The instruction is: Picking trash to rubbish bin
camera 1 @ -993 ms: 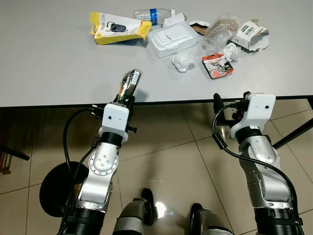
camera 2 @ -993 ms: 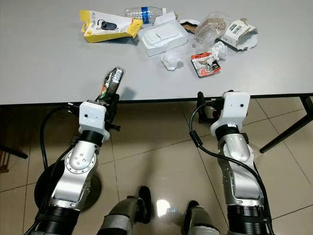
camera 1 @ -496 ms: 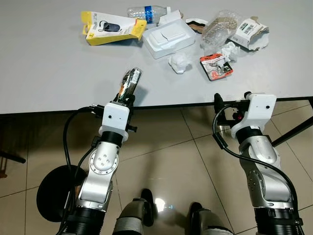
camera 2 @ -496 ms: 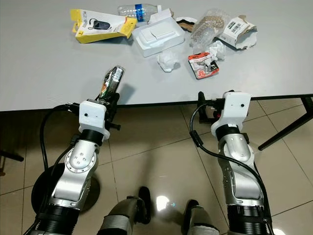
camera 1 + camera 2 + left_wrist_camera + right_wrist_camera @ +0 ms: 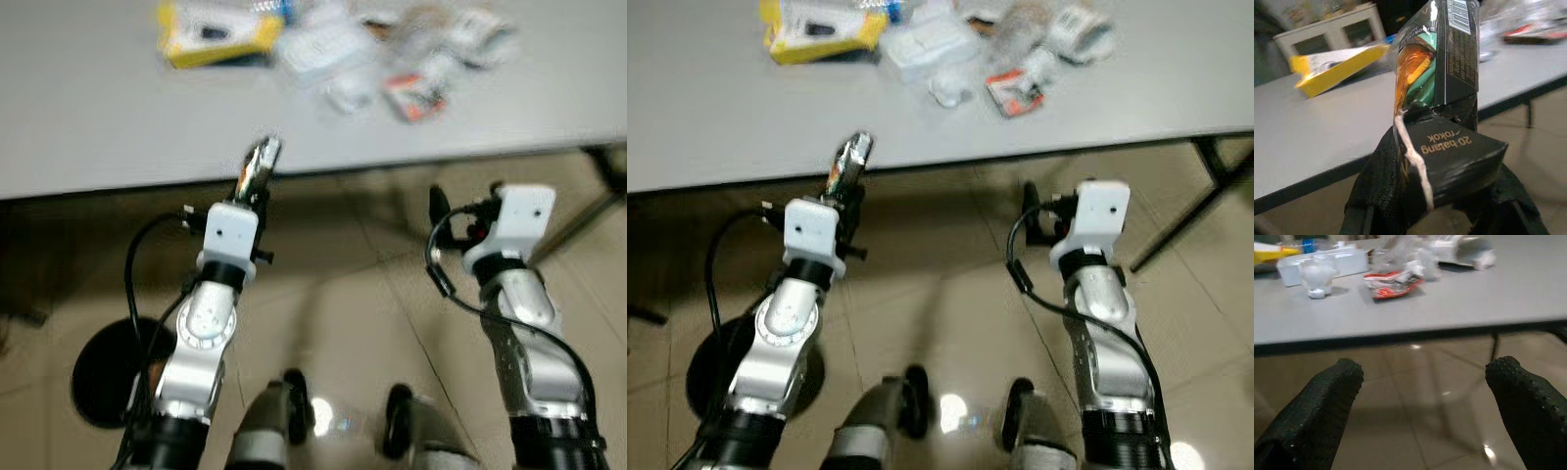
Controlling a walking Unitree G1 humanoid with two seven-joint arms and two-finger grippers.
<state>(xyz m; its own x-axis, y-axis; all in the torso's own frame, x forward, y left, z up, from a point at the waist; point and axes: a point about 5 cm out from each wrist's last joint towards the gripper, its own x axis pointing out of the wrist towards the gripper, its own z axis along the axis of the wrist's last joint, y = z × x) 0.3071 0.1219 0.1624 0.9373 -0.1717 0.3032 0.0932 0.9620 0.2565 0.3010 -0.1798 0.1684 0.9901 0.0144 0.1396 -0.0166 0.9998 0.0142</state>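
Note:
My left gripper [image 5: 257, 176] is shut on a crumpled black cigarette pack [image 5: 1442, 103] with a shiny wrapper, held upright just at the front edge of the grey table [image 5: 118, 117]. On the table's far side lies a pile of trash: a yellow package [image 5: 211, 34], a white foam tray [image 5: 323, 54], a crumpled tissue [image 5: 1316, 275] and a red wrapper [image 5: 1393, 283]. My right gripper [image 5: 1425, 406] is open below the table's edge, over the tiled floor, with nothing between its fingers.
A black round bin or base [image 5: 108, 377] stands on the floor at my lower left. A dark table leg [image 5: 1176, 211] slants down at the right. Beige floor tiles [image 5: 343, 323] lie under both arms. The eye views are blurred.
The whole picture has shifted and blurred, with the table further up: the camera has moved back. My left gripper still holds the pack; the right arm keeps its pose.

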